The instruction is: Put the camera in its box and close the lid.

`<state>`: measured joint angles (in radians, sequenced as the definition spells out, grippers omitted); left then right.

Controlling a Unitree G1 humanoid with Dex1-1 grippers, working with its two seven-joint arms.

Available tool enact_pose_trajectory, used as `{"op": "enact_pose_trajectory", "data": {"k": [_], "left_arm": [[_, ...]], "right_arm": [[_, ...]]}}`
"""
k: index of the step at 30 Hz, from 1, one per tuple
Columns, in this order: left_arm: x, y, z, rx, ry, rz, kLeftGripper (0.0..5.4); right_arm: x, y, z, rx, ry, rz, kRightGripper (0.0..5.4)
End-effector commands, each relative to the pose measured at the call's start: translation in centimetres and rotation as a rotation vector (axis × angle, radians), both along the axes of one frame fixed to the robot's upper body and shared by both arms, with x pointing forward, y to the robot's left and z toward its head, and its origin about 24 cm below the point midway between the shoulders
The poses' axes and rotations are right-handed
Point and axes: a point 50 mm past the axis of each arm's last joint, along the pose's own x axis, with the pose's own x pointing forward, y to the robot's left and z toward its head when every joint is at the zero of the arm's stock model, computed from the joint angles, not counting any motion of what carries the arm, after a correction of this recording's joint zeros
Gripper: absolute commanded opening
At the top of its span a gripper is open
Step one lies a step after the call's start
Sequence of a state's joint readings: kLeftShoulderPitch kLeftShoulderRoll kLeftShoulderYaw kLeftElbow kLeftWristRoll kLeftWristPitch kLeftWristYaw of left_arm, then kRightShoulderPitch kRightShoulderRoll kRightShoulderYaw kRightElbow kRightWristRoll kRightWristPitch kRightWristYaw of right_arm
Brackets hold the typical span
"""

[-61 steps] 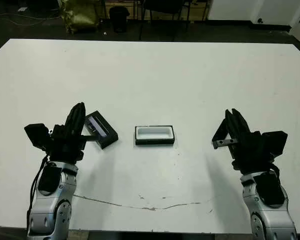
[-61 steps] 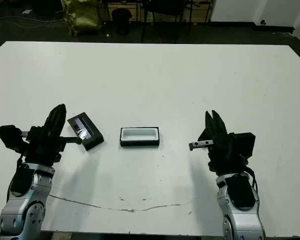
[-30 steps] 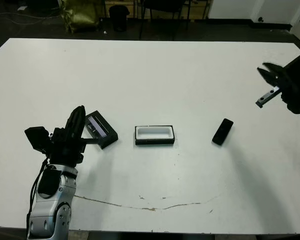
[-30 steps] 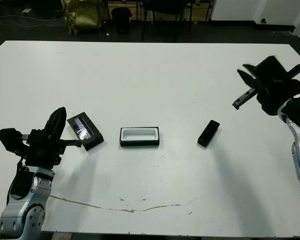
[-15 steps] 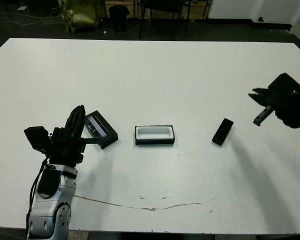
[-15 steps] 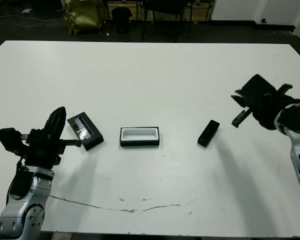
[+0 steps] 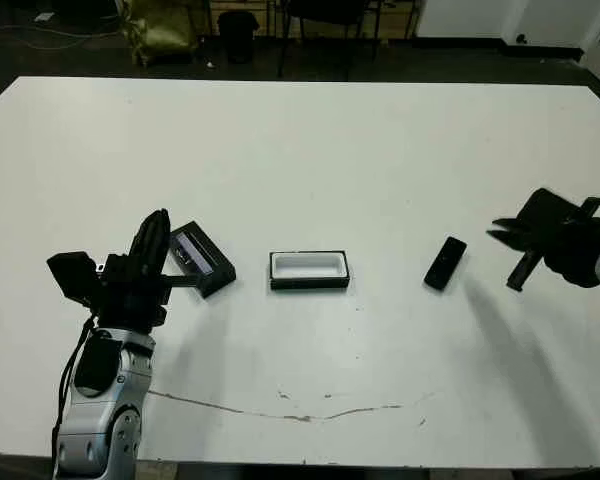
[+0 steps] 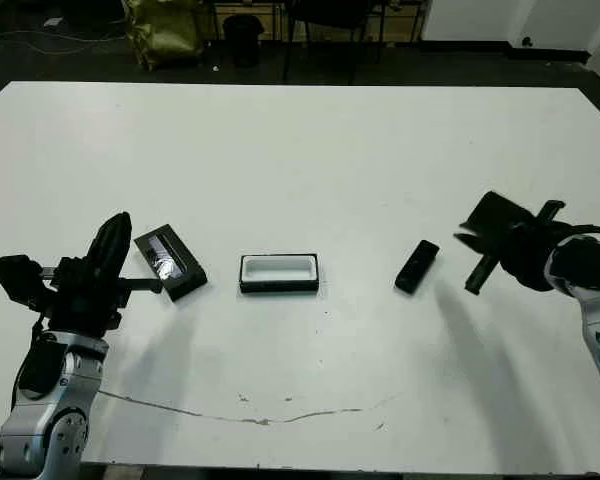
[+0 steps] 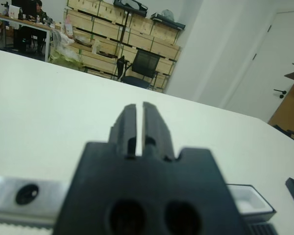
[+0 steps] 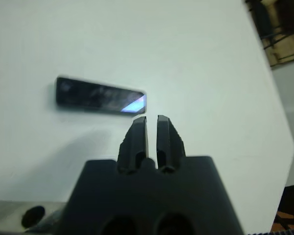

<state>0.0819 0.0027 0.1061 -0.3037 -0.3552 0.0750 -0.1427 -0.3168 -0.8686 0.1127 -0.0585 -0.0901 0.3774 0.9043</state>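
Note:
The camera (image 7: 445, 263), a slim black bar, lies flat on the white table (image 7: 300, 150) right of the middle. In the right wrist view the camera (image 10: 100, 95) shows a bluish glossy spot at one end. My right gripper (image 7: 497, 230) hovers just right of it, shut and holding nothing, its fingertips pointing at the camera. The box (image 7: 309, 270), black with a white lining, sits open at the centre. The lid (image 7: 202, 258), with its pale strip up, lies at an angle to the box's left. My left gripper (image 7: 152, 238) rests shut beside the lid.
A thin dark scratch (image 7: 300, 415) runs across the table near the front edge. Chairs and a yellow bag (image 7: 160, 25) stand beyond the far edge. Through the left wrist view, shelves of crates and a seated person (image 9: 36, 7) show far behind the table.
My right arm rose from the front of the table, uncovering the camera, swung out to the far right, then came down and in towards the camera. The left arm stayed put.

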Motion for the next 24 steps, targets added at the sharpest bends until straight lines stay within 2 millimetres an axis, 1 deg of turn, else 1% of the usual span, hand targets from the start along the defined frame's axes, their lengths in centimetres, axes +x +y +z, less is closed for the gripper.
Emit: {"op": "enact_pose_trajectory", "data": {"k": [1, 5, 11, 15, 24], "left_arm": [[-0.2, 0.3, -0.6, 0.009, 0.036, 0.006, 0.03], [-0.2, 0.3, -0.7, 0.006, 0.035, 0.005, 0.03], [-0.3, 0.3, -0.6, 0.008, 0.041, 0.009, 0.03], [-0.3, 0.4, -0.8, 0.009, 0.041, 0.008, 0.03], [-0.3, 0.4, -0.9, 0.009, 0.044, -0.002, 0.03]], "right_arm": [[0.3, -0.3, -0.2, -0.011, 0.080, 0.005, 0.00], [0.7, -0.1, -0.2, -0.039, 0.146, 0.017, 0.00], [1.6, -0.1, -0.1, -0.052, 0.189, 0.042, 0.00], [1.9, -0.1, -0.1, -0.066, 0.188, 0.063, 0.00], [2.4, -0.2, -0.6, -0.073, 0.212, 0.038, 0.00]]}}
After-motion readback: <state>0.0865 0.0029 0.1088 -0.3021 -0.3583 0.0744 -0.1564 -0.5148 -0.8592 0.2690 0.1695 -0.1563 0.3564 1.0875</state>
